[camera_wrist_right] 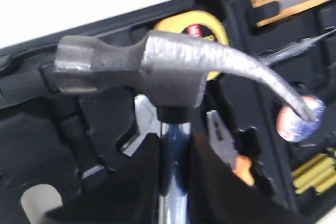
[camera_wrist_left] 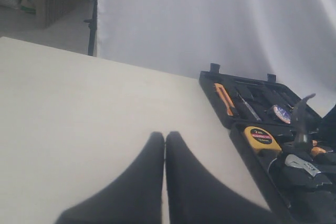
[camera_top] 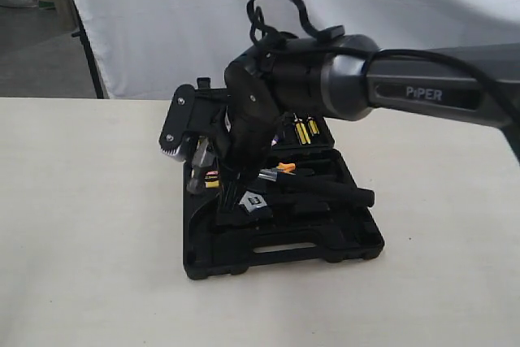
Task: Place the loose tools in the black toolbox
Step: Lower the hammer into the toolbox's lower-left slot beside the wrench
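**Hammer pinched over the open toolbox**

We see the toolbox (camera_top: 284,259) lying open at the centre of the exterior view. It rests on the pale table (camera_top: 89,241), with its slot handle along the edge toward the bottom of the frame. The right arm comes in from the right edge and bends down over the left part of the box.

The right gripper (camera_wrist_right: 173,148) pinches the hammer (camera_wrist_right: 168,66) by its steel neck, just under the head, with one finger on each side. In the exterior view the head shows grey to the left of the gripper. The black handle runs to the right across the near half of the box. We cannot tell whether the hammer touches the box or hangs just above it.

The wrench (camera_top: 253,201) lies on the near half, just right of the gripper; we cannot tell whether it sits in a recess. The tape roll (camera_wrist_right: 289,125) sits in the half away from the slot handle, and the claw tip partly hides it in the right wrist view. A tape measure (camera_wrist_right: 212,30) lies in the box behind the hammer head, and pliers (camera_wrist_right: 223,140) lie beside the neck.

The left gripper (camera_wrist_left: 165,140) hangs over bare table, apart from the box. Its fingers are pressed together with nothing between them.
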Motion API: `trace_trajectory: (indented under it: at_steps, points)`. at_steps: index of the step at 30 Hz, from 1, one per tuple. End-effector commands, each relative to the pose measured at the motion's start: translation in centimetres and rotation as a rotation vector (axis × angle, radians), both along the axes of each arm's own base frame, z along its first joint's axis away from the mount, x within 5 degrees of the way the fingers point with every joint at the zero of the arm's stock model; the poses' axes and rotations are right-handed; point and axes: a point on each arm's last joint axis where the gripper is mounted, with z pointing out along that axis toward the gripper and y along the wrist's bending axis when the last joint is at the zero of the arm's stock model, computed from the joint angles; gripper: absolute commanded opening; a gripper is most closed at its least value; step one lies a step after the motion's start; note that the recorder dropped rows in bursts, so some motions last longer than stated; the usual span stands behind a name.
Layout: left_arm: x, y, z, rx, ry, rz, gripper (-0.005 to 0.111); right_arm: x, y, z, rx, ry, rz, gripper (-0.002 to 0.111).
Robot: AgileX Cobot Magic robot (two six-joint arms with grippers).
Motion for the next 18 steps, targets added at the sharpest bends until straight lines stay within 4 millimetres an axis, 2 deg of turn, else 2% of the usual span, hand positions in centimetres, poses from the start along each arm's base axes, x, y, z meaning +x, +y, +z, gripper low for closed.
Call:
trace_trajectory:
  at_steps: [1,6,13,18]
  points:
    - [-0.1,0.1,0.2,0.002,-0.013,0.026,0.001,0.3,0.4,-1.8,-0.017,0.018,0.016,0.0]
    - [-0.1,0.1,0.2,0.002,-0.013,0.026,0.001,-0.3,0.6,-2.9,-0.078,0.057,0.042,0.0]
    - [-0.1,0.1,0.2,0.002,-0.013,0.026,0.001,-2.4,1.7,-4.3,-0.197,0.096,0.187,0.0]
    - [-0.1,0.1,0.2,0.002,-0.013,0.026,0.001,-2.9,2.0,-5.4,-0.252,0.108,0.26,0.0]
